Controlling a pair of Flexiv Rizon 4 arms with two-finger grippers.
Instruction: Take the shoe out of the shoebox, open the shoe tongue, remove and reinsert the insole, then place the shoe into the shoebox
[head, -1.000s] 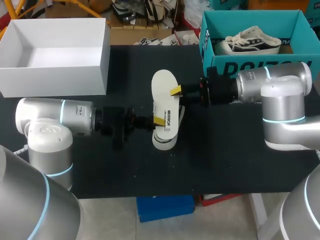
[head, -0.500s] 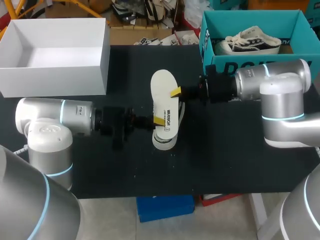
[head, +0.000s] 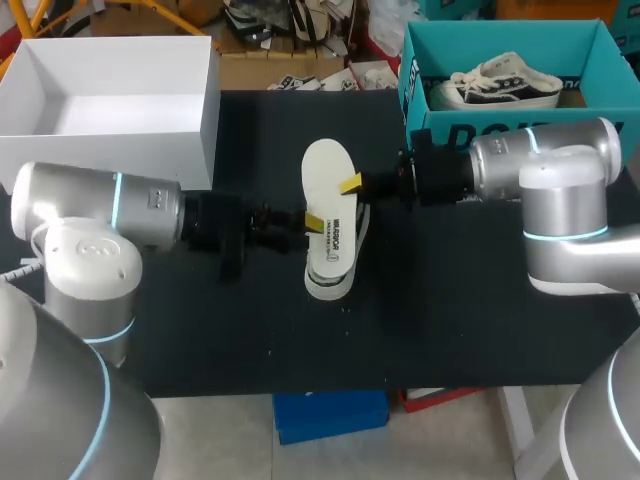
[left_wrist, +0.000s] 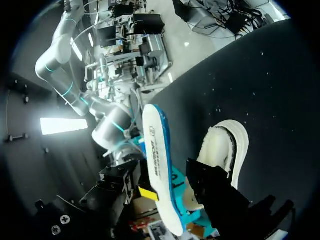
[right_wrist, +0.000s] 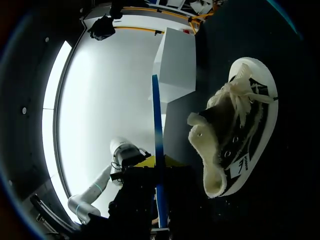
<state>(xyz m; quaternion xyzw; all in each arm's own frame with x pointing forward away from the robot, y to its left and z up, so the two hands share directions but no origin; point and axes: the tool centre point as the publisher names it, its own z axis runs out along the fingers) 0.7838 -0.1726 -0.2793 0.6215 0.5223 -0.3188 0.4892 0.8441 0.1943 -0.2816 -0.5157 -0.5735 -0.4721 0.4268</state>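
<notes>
A white insole (head: 328, 195) with a blue underside hangs over the table, above the shoe (head: 334, 281). My right gripper (head: 352, 184) is shut on the insole's right edge; in the right wrist view the insole (right_wrist: 157, 150) runs edge-on between the yellow tips of that gripper (right_wrist: 158, 164). My left gripper (head: 311, 224) is at the insole's left edge with its fingers apart. In the left wrist view the insole (left_wrist: 156, 160) lies against one finger of this gripper (left_wrist: 172, 192), clear of the other. The black sneaker (right_wrist: 240, 135) with white laces and fleecy lining lies on the black table; it also shows as the shoe (left_wrist: 226, 145).
An open white box (head: 205, 120) stands at the back left. At the back right, close behind my right arm, a teal shoebox (head: 415, 100) holds a second sneaker (head: 505, 82). The front of the black table (head: 400, 330) is bare.
My left gripper has opened and let go of the insole, and the left arm has shifted a little toward the back. My right gripper closed on the insole's right edge.
</notes>
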